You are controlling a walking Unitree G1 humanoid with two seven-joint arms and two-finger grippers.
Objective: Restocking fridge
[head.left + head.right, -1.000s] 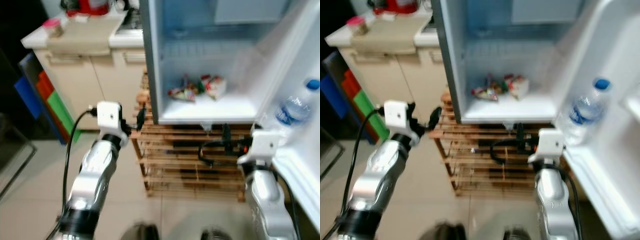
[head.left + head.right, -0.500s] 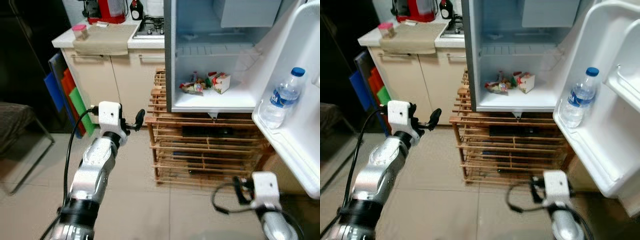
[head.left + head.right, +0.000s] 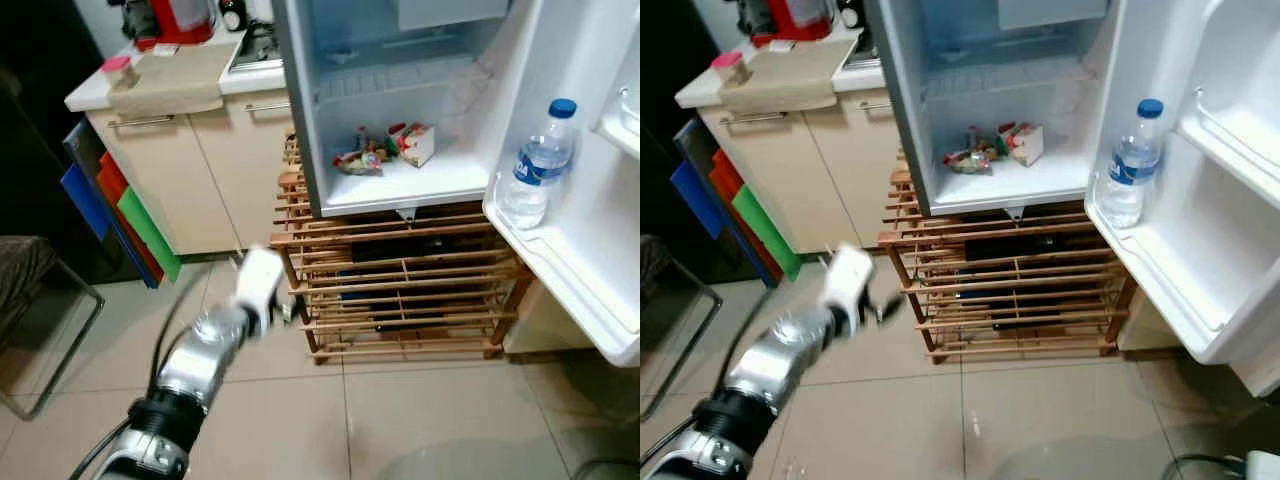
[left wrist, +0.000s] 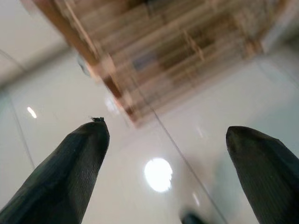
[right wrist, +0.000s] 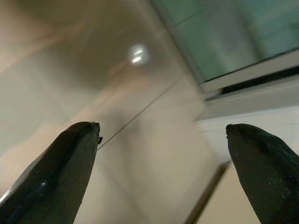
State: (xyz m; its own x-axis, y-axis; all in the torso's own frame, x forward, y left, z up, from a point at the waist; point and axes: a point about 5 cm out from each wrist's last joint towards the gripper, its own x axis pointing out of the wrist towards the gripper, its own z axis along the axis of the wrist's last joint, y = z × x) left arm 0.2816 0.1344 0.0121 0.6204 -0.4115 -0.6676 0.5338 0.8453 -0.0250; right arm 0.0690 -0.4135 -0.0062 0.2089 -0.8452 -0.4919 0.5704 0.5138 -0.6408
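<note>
The small fridge (image 3: pixel 455 185) stands open on a wooden slatted rack (image 3: pixel 400 290). Snack packets (image 3: pixel 385 152) lie on its bottom shelf, and a clear water bottle with a blue cap (image 3: pixel 537 165) stands in the door shelf on the right. My left arm (image 3: pixel 205 350) reaches low over the floor tiles left of the rack, blurred. In the left wrist view my left gripper (image 4: pixel 163 128) is open and holds nothing, facing the rack's corner. In the right wrist view my right gripper (image 5: pixel 163 126) is open and bare, down near the floor tiles.
A beige kitchen counter (image 3: pixel 170 85) with a red appliance (image 3: pixel 180 15) stands left of the fridge. Blue, red and green boards (image 3: pixel 120 210) lean against its cabinet. A dark chair frame (image 3: pixel 40 300) is at the far left. The open fridge door (image 3: pixel 600 220) juts out on the right.
The head camera has shifted. My left arm has dropped lower, toward the floor by the rack. My right arm has sunk out of the eye views.
</note>
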